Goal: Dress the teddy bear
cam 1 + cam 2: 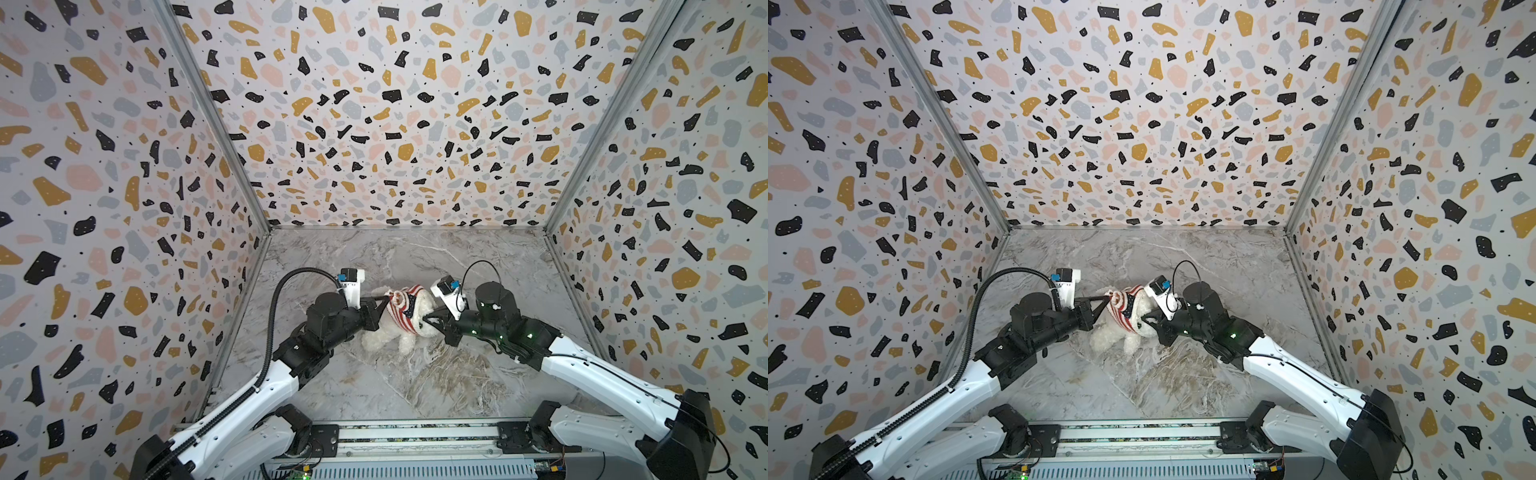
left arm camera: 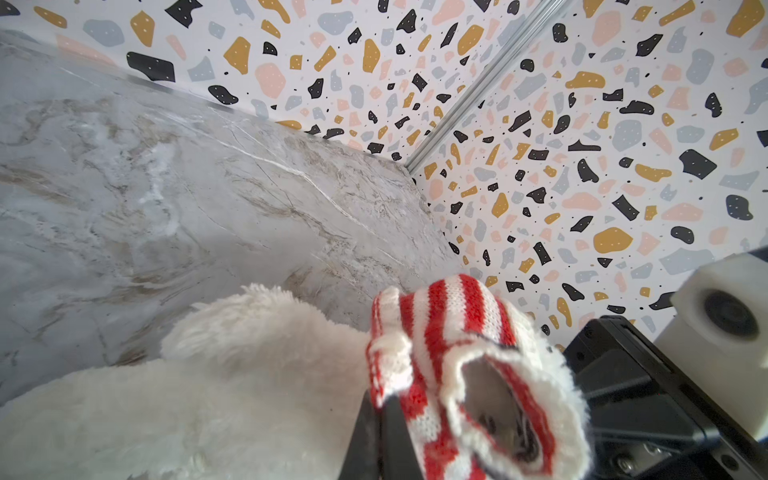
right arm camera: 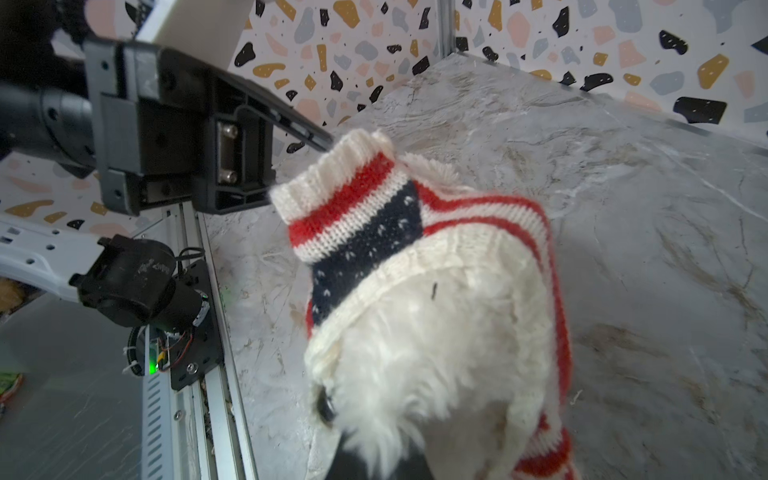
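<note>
The teddy bear [image 1: 384,332] is held above the marble tabletop [image 1: 415,386] just below mid-frame in both top views. It is wedged between the two grippers, with its cream legs pointing toward the lower edge. A red-and-white striped sweater [image 1: 401,311] with a navy dotted patch covers its upper body.

The left gripper [image 1: 383,298] comes in from the left, its fingers pinched together on the ribbed cuff of a sleeve. The right gripper [image 1: 425,321] comes in from the right, its fingers closed on the white fur at the bear's head. Both arms crowd the toy, so its face cannot be made out from above. Around the table on three sides stand terrazzo-patterned walls [image 1: 395,104], and a metal rail [image 1: 415,432] runs along the bottom of the frame.

The left wrist view adds the open mouth of the sleeve at lower right, with the dark fingers [image 2: 388,440] gripping its edge. The other arm's white camera housing [image 2: 723,320] sits at the right edge of that view.

The right wrist view shows a cream ribbed band of the sweater lying across the bear's head, with one dark eye [image 3: 326,405] low in the frame. The left gripper's black body fills the upper left there, its fingertip touching the cuff.
</note>
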You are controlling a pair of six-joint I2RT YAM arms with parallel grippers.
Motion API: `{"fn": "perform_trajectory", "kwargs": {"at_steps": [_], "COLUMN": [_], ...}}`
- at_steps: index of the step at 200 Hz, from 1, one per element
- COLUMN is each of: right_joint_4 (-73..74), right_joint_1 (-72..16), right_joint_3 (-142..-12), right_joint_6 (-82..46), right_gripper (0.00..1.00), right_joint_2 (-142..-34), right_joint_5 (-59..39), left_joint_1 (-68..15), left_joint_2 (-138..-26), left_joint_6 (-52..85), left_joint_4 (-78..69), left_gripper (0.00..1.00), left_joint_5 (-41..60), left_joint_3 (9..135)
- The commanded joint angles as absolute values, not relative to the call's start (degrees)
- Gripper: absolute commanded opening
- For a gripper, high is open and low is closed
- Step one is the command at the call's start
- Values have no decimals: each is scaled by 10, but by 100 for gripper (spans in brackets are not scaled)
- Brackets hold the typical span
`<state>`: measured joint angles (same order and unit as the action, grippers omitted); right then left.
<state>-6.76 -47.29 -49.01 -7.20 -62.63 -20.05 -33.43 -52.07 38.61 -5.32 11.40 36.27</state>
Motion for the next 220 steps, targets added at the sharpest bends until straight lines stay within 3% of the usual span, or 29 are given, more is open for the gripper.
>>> {"fn": "perform_trajectory", "kwargs": {"at_steps": [1,68,169,220], "right_joint_4": [-135,-192,-285,-296], "right_joint_1": [-495,-533,-556,-565], "right_joint_3": [-515,-524,-556,-565], "right_joint_6": [-8,57,87,90], "right_gripper": [0,0,0,0], "right_joint_2": [-635,-625,-709,-732], "right_joint_5": [-225,-220,-173,-157], "left_joint_1": [-306,-202,-201,-200], "left_joint_2": [-515,-522,-465,-437], "left_joint_6": [387,422,388,425], "left_joint_4": [-73,-63,-104,-111], "left_gripper": [0,0,0,0], "left_joint_5": [116,127,272,217], "left_joint_3": [387,359,359,355]}}
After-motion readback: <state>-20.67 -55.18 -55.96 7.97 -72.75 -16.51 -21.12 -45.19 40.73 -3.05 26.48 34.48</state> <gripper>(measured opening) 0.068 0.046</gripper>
